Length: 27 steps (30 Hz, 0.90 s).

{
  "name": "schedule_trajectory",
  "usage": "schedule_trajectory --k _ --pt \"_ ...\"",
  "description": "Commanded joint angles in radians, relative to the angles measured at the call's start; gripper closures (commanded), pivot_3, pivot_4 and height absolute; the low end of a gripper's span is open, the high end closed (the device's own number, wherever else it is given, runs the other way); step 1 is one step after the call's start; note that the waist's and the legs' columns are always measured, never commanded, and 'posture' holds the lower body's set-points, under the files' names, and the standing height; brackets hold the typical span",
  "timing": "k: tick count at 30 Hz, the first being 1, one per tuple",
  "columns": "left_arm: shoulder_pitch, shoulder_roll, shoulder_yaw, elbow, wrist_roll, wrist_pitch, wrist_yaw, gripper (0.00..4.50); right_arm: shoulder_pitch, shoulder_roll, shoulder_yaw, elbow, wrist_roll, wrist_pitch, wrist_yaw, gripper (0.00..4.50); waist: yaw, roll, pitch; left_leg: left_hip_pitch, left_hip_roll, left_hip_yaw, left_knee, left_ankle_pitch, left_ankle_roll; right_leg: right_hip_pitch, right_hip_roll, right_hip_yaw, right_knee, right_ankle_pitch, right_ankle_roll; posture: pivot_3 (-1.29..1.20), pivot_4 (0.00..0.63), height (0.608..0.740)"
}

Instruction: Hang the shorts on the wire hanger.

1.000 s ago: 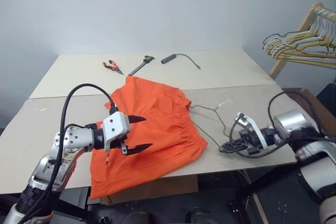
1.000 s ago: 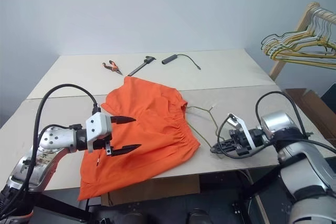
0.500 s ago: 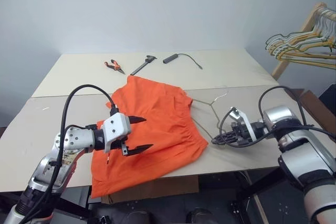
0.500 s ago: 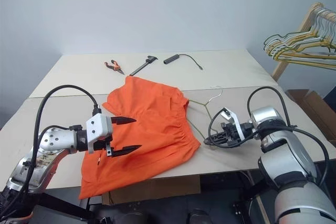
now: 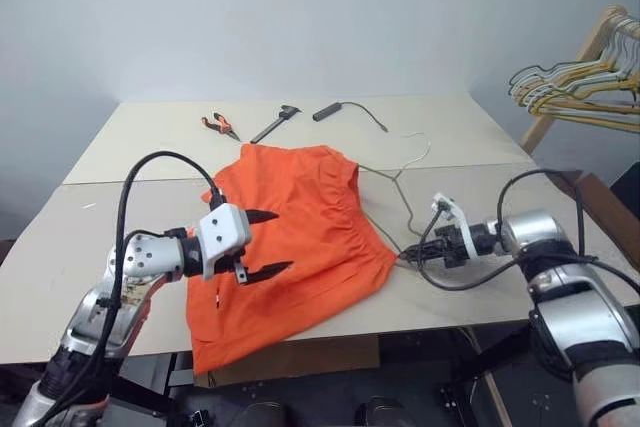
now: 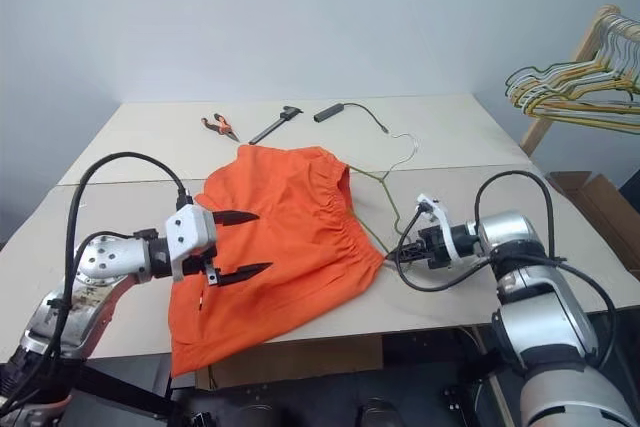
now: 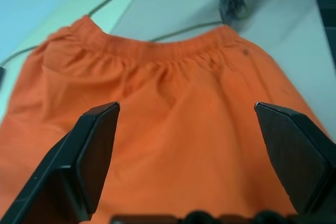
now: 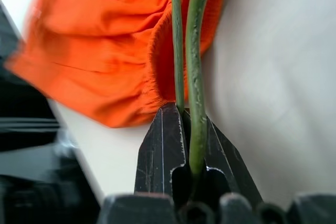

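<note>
Beige table (image 5: 120, 147), blank wall behind. Left gripper (image 5: 262, 243) hovers spread wide over the shorts (image 5: 300, 237), which lie flat. Right gripper (image 5: 412, 258) is clamped on the wire hanger (image 5: 398, 182) beside the waistband. One hanger end threaded so far; hanging remains.

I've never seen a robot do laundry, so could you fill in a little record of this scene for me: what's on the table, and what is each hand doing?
clothing: orange shorts lying flat on the table, one edge hanging over the front
hanger: thin wire hanger, partly tucked inside the waistband
right hand: right gripper shut on the wire hanger's corner beside the shorts
left hand: left gripper open, hovering over the shorts, holding nothing
far side of table: pliers, a dark tool, a black cable
background: rack of hangers
</note>
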State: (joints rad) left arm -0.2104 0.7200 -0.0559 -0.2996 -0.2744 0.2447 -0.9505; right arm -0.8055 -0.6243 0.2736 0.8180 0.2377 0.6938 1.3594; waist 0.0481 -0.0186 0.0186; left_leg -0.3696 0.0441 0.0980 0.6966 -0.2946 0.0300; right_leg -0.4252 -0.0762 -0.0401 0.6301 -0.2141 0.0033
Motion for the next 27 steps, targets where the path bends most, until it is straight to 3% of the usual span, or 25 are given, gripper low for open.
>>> schedule_trajectory --k 1,12,20,27 --pt "-0.065 -0.013 0.020 0.032 0.014 -0.034 0.020 0.03 0.051 -0.005 -0.079 -0.205 -0.015 -0.130 -0.110 4.50 -0.004 0.000 0.000 0.000 0.000 0.000 0.000 0.000 0.000 0.000 0.000 0.000 0.000 0.000 0.000 0.08 0.000 0.740" --pt "-0.391 -0.055 0.073 0.272 -0.016 -0.068 0.015 0.03 0.105 -0.049 -0.054 -0.456 -0.144 -0.316 -0.204 4.50 -0.013 0.000 0.000 0.000 0.000 0.000 0.000 0.000 0.000 0.001 0.001 0.000 -0.001 0.000 0.000 0.05 0.000 0.740" --pt "-0.600 0.008 -0.011 0.597 0.048 -0.276 -0.273 0.03 0.082 -0.021 0.007 -0.601 -0.200 -0.281 -0.208 4.50 -0.038 0.000 0.000 0.000 0.000 0.009 0.000 0.001 -0.001 0.000 0.001 0.000 -0.001 0.000 0.000 0.04 0.000 0.740" --pt "-0.710 0.005 -0.073 0.796 0.087 -0.318 -0.441 0.03 0.067 0.010 0.045 -0.646 -0.228 -0.282 -0.213 4.50 -0.046 0.000 0.000 0.000 0.000 0.011 0.000 0.001 -0.001 -0.001 0.001 0.000 -0.001 0.000 0.000 0.04 0.000 0.740"
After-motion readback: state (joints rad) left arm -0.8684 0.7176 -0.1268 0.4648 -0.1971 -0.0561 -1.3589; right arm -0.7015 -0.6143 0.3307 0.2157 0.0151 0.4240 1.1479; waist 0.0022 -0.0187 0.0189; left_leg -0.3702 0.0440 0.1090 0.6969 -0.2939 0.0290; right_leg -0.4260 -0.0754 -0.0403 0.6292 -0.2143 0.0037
